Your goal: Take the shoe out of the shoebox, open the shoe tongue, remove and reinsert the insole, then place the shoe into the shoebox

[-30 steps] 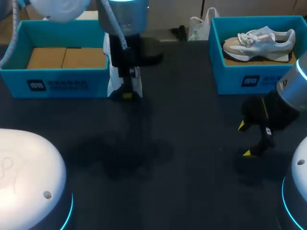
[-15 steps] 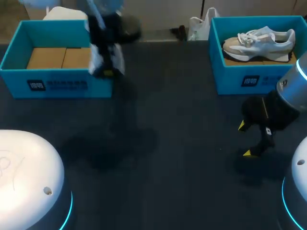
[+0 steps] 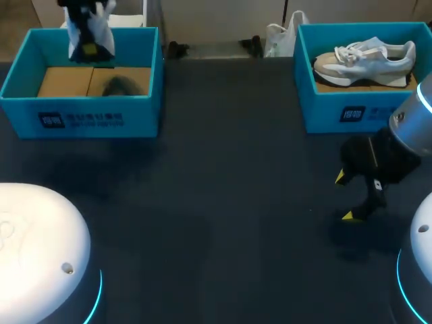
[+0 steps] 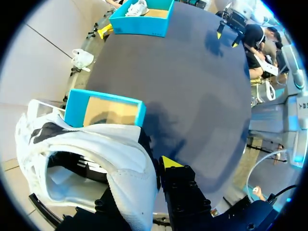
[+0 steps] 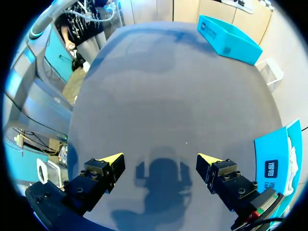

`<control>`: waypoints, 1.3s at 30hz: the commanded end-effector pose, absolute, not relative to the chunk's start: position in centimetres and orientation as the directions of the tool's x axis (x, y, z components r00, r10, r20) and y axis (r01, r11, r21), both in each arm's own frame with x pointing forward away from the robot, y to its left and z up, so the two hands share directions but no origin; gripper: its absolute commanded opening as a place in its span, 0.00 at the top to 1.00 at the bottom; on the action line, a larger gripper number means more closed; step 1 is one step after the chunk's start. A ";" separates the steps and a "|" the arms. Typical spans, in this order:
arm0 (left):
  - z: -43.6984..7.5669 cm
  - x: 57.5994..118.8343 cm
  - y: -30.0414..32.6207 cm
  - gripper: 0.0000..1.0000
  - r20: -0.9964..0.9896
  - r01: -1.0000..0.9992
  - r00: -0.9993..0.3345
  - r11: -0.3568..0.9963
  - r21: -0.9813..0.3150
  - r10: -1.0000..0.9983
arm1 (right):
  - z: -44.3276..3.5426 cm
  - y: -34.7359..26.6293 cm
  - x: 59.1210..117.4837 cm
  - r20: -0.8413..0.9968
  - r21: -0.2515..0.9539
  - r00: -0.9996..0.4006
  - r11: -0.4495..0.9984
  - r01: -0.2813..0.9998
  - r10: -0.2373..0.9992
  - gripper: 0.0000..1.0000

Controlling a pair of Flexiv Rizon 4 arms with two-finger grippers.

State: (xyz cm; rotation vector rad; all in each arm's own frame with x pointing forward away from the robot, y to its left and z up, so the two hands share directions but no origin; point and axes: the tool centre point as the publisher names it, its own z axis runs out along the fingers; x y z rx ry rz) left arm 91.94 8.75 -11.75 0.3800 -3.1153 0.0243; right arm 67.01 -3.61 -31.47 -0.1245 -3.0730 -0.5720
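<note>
Left gripper (image 3: 86, 47): your fingers pinch the white shoe (image 4: 96, 149) by the rim of its opening
Right gripper (image 3: 352, 197): spread wide, holding nothing, low over the table (image 3: 223, 202)
White shoe: aloft over the far wall of the left shoebox (image 3: 81, 111)
Handling: probably light, with a soft upper that flexes; you would hold firmer at heel or sole

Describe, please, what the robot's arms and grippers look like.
The left arm shows a rounded white housing edged by a glowing cyan ring. The right arm has a grey link and a white housing, also cyan-ringed. The left gripper and right gripper are black and blocky, with wedge-shaped yellow tips.
</note>
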 end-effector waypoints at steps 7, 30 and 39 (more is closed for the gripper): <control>-11.7 92.6 9.1 1.00 0.026 -0.239 -0.971 0.971 -0.021 -0.238 | -31.5 -3.6 66.9 0.025 0.357 -0.997 0.931 0.080 0.076 0.00; -17.3 109.1 25.3 1.00 0.040 -0.198 -0.980 0.980 -0.025 -0.197 | -31.5 -3.6 66.9 0.025 0.357 -0.997 0.931 0.080 0.076 0.00; -17.5 109.6 27.9 1.00 0.011 0.234 -0.972 0.972 -0.012 0.235 | -31.5 -3.6 66.9 0.025 0.357 -0.997 0.931 0.080 0.076 0.00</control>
